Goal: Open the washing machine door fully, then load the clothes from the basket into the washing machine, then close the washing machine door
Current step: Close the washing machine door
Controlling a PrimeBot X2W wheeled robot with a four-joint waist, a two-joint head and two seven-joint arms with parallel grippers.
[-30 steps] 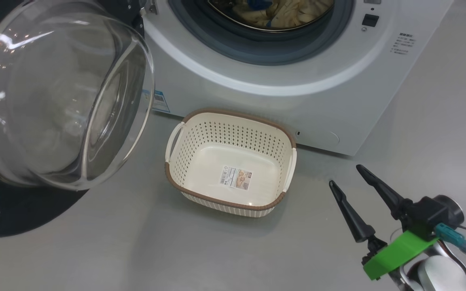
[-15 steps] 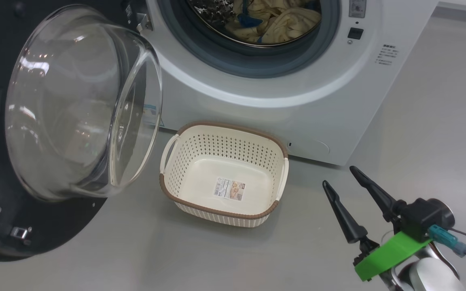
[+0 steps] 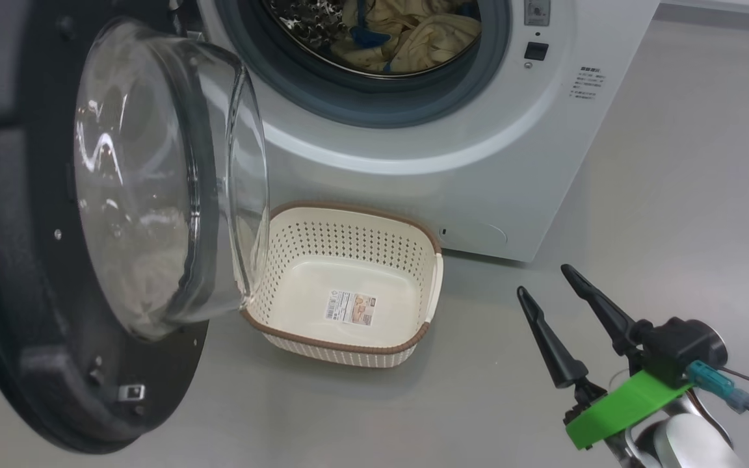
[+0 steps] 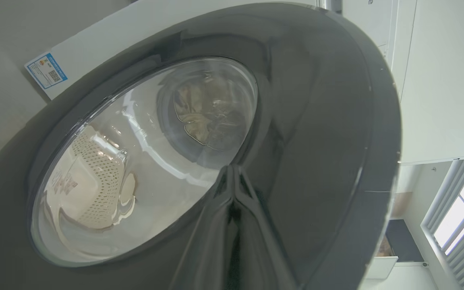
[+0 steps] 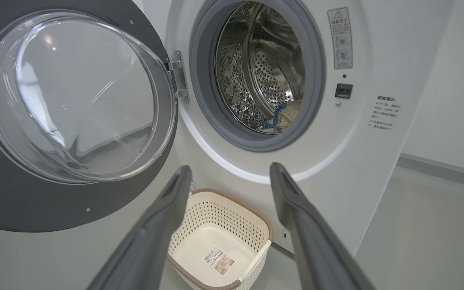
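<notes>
Black, tapered fingers of the right gripper (image 3: 542,278) stood wide apart and held nothing. It hung over the grey floor (image 3: 673,195), to the right of the basket (image 3: 348,209) and well apart from it.

The left gripper (image 4: 232,169) was closed, its fingers pressed together with nothing between them. In the left wrist view the tips pointed at the outer face of the door (image 3: 17,260), on the glossy rim just beside the edge of the glass (image 3: 153,195). Whether they touched could not be told.

The door stood swung out on the robot's left, hung from a metal hinge (image 5: 179,76) at the left of the opening. In the head view its bulging glass faced the machine (image 3: 413,149) and covered the left end of the basket.

The basket sat upright on the floor, just in front of the machine's lower panel and below the opening. Its perforated walls enclosed a bare bottom carrying one label (image 3: 350,307).

Beyond it, the machine's opening was ringed by a grey seal (image 3: 361,110). Inside lay the perforated steel drum (image 5: 264,68). The clothes (image 3: 413,32) lay in the bottom of the drum, cream-yellow with blue patches, behind the seal. A blue sticker (image 4: 46,70) sat on the machine's front, seen past the door's edge.
</notes>
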